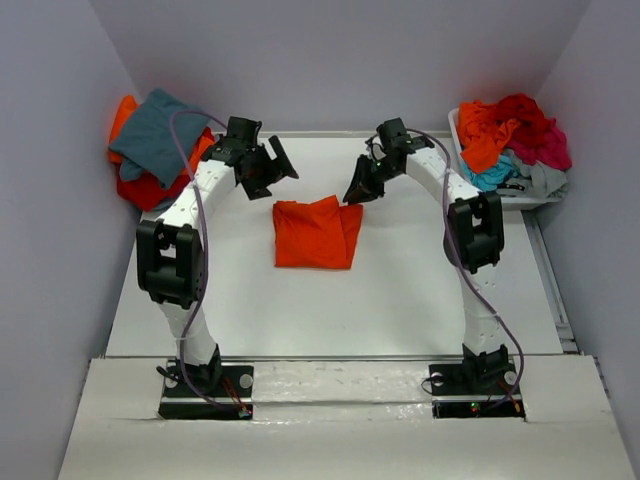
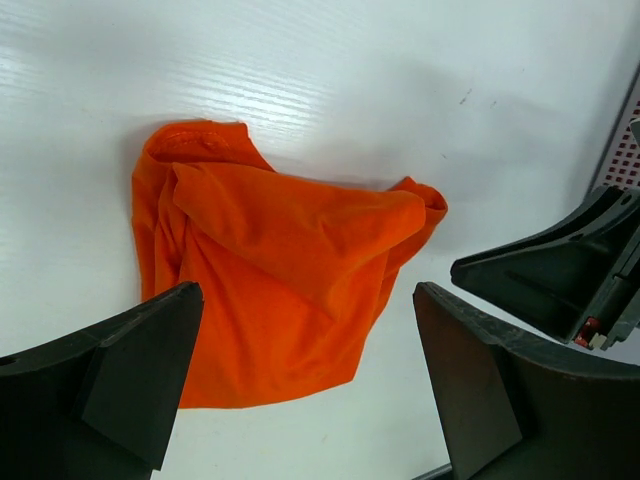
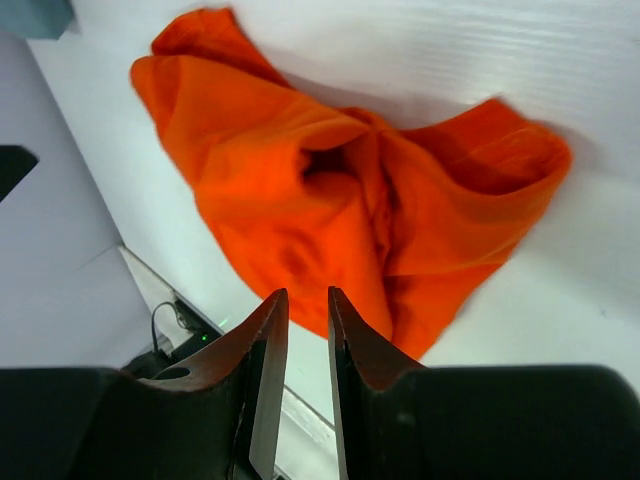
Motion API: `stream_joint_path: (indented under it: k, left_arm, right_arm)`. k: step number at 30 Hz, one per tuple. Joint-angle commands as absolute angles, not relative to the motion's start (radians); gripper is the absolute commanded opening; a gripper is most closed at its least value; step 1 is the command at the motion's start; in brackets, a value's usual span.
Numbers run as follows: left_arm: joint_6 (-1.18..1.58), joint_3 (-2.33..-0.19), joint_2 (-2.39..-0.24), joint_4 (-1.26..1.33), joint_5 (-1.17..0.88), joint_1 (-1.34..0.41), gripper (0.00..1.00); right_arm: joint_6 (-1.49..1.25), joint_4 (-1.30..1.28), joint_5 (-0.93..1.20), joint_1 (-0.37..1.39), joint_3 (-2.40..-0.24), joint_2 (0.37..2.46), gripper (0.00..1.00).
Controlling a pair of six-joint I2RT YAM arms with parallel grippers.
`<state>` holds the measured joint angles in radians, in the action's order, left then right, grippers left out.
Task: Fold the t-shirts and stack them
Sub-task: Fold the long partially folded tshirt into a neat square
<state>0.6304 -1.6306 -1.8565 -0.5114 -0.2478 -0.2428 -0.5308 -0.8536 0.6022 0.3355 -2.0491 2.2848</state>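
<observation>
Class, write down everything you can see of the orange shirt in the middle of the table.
The orange shirt is soft, plain, bright cloth, folded into a rough, rumpled rectangle with loose creases. It lies flat on the white table, near its middle. The open left claw hovers clear of it; the right claw, narrowly open and empty, hangs by its far right corner, contact there unclear.
</observation>
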Motion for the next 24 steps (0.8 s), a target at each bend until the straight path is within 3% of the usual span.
stream_joint_path:
  k: [1, 15, 24]
  left_arm:
    - [0.67, -1.589, -1.784, -0.417, -0.325, -0.236, 0.99]
    - [0.709, -1.592, -1.701, -0.359, -0.348, -0.183, 0.99]
    - [0.696, -1.631, -1.68, -0.411, -0.359, -0.173, 0.99]
  right_arm:
    - [-0.517, -0.868, 0.673, 0.405, -2.049, 2.221, 0.29]
    - [-0.529, -0.801, 0.772, 0.499, -2.078, 2.333, 0.3]
    - [-0.518, -0.845, 0.747, 0.499, -2.293, 2.543, 0.3]
